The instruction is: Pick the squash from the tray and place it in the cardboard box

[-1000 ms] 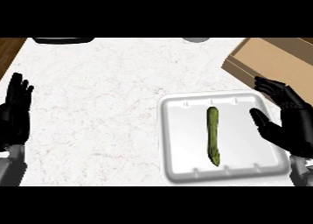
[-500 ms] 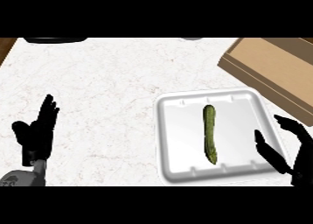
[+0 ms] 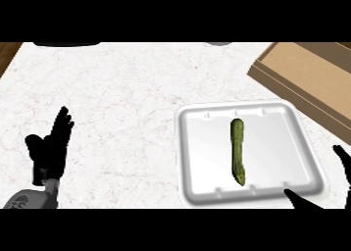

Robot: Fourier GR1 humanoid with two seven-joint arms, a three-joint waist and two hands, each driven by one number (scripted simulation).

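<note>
A long green squash (image 3: 238, 152) lies lengthwise in the middle of a white tray (image 3: 198, 162) on the marble counter. The cardboard box (image 3: 316, 78) stands at the upper right, just beyond the tray's far right corner. My right hand (image 3: 348, 176) shows at the lower right edge, open, its fingers spread beside the tray's right rim and its thumb near the tray's front corner; it touches nothing. My left hand (image 3: 52, 152) rests open at the lower left, fingers pointing up, far from the tray.
Brown wood shows past the counter's left edge (image 3: 1, 63). A dark object (image 3: 66, 44) and a grey one (image 3: 220, 43) poke in at the counter's far edge. Bare marble lies between my left hand and the tray.
My right hand has dropped from beside the tray's upper right to the lower right corner. My left hand has shifted right and downward. The view has slid slightly.
</note>
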